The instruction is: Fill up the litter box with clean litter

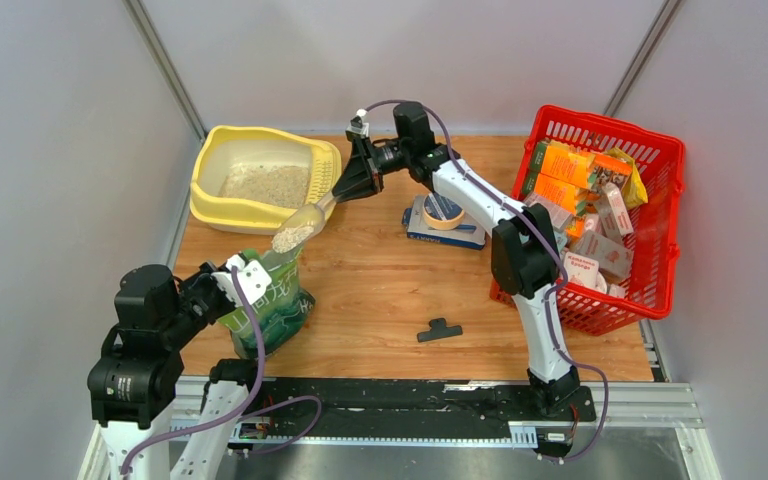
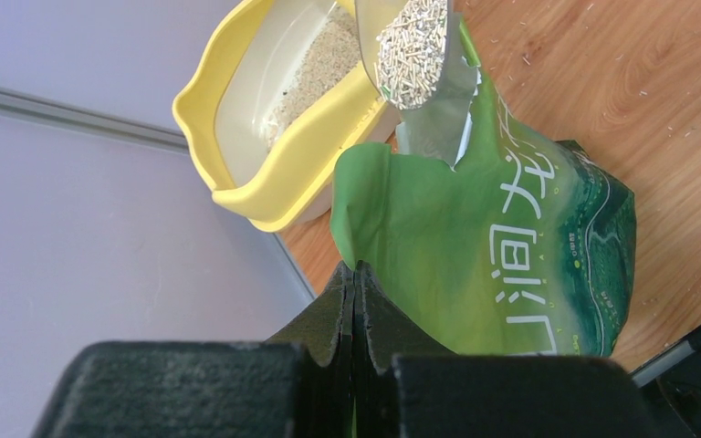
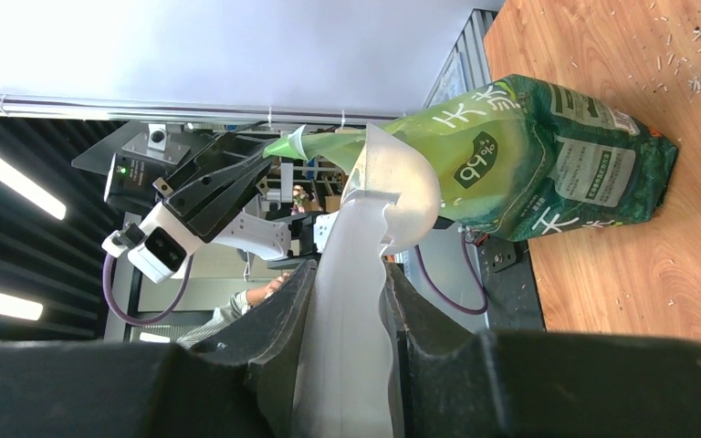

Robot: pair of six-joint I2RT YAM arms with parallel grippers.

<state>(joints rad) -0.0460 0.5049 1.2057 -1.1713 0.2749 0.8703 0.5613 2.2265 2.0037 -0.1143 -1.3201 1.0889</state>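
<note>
The right gripper [image 1: 343, 192] was clamped on the handle of a scoop [image 1: 296, 232] heaped with litter [image 1: 288, 238]. The scoop hung just above the open top of the green bag [image 1: 278, 305], between the bag and the yellow litter box [image 1: 212, 165]. The box sat at the far left of the table [image 1: 390, 290] with a thin layer of litter in it. I think the scoop should stay flat, go slowly over the rim, and tip only over the middle of the box, so no bits drop. The left gripper [image 1: 245, 275] was pinched shut on the bag's top edge and should hold it up. The right arm reached far across to the left, bent at the elbow. The left arm was raised near its base.
</note>
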